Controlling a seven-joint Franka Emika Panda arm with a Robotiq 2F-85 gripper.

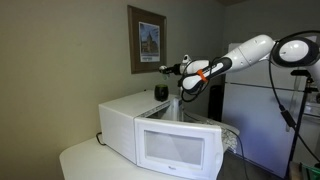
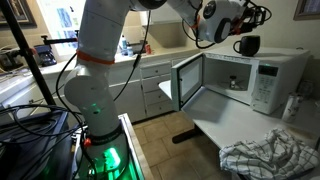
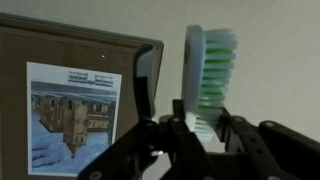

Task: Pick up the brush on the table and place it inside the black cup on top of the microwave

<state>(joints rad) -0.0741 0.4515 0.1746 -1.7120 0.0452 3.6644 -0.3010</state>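
Observation:
My gripper is shut on the brush, one with a white head and green and white bristles that sticks out past the fingertips. In both exterior views the gripper hangs in the air a little above the black cup. The cup stands on top of the white microwave. The brush is too small to make out in the exterior views. The microwave sits on the pale table.
The microwave door stands open in an exterior view. A crumpled cloth lies on the table's near end. A framed picture hangs on the wall behind the gripper. A stand is beside the arm.

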